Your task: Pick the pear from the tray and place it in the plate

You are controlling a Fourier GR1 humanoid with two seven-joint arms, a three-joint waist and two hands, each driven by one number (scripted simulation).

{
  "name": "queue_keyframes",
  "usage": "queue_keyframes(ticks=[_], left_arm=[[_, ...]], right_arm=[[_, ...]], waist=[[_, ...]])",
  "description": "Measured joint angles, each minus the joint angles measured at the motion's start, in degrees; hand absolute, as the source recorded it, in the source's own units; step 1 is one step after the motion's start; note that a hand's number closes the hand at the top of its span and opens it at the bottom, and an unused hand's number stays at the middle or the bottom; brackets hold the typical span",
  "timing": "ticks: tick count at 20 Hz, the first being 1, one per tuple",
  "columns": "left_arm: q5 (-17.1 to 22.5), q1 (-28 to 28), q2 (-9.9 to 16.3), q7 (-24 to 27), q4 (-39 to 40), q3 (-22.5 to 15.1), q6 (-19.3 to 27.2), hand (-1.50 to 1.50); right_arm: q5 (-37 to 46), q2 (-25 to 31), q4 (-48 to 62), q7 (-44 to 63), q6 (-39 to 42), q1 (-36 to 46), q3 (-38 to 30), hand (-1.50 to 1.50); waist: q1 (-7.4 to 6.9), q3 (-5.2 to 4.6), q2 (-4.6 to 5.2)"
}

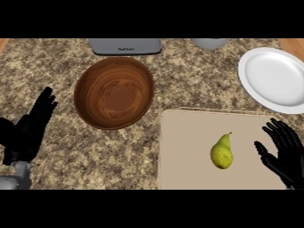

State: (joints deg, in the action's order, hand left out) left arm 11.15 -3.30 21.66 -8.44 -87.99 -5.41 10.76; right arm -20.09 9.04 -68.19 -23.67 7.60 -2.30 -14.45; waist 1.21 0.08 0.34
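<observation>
Head view: pear [222, 152] lies on the beige tray [187, 151] at lower right of frame, stem pointing up-frame, roughly mid-tray. White plate [278, 80] sits at upper right, just above the tray's far edge, nothing on it. Right hand [289, 156] at lower right, over the tray's right edge, fingers straight and spread, thumb toward the pear; near it, not touching. Left hand [24, 129] rests at lower left over the granite counter [62, 58], fingers straight and up, holding nothing. Wooden bowl [113, 92] center-left, beside the tray's upper left corner. Grey appliance [125, 46] at top edge above the bowl; a small grey object [209, 42] at top, cut off, can't tell what.
</observation>
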Motion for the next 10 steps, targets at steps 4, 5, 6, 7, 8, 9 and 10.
queue_keyframes(ticks=[4,5,6,7,8,9,10], left_arm=[[-0.1,-3.2,-1.2,0.0,4.2,0.0,-1.3,0.0],[-0.2,-3.8,-1.5,-0.1,4.6,0.0,-1.4,0.0],[-0.5,-4.3,-2.0,0.3,5.7,-0.1,-1.4,0.0],[-0.3,-4.3,-1.7,0.5,6.1,0.4,-2.1,0.0],[-0.6,-4.6,-2.1,0.7,6.7,0.3,-1.9,0.0],[-0.8,-4.5,-2.3,0.7,6.5,0.2,-1.8,0.0],[-0.9,-4.3,-2.4,0.5,6.0,0.1,-1.9,0.0]], right_arm=[[4.3,1.9,5.2,-9.4,5.0,-0.2,1.3,-1.5],[5.6,2.4,5.4,-10.5,5.3,-0.5,1.9,-1.5],[6.7,3.1,6.0,-11.2,5.6,-0.5,2.4,-1.5],[7.6,3.7,6.4,-11.5,5.8,-0.5,2.9,-1.5],[8.8,4.1,6.9,-11.9,5.8,-0.5,3.5,-1.5],[9.8,4.5,7.0,-12.0,5.7,-0.6,4.1,-1.5],[11.0,4.8,6.9,-12.3,5.1,-0.9,4.8,-1.5]], waist=[[-0.8,-1.31,-0.57],[-0.91,-1.42,-0.64],[-0.96,-1.56,-0.71],[-1.06,-1.59,-0.74],[-1.11,-1.67,-0.77],[-1.18,-1.67,-0.81],[-1.25,-1.7,-0.86]])
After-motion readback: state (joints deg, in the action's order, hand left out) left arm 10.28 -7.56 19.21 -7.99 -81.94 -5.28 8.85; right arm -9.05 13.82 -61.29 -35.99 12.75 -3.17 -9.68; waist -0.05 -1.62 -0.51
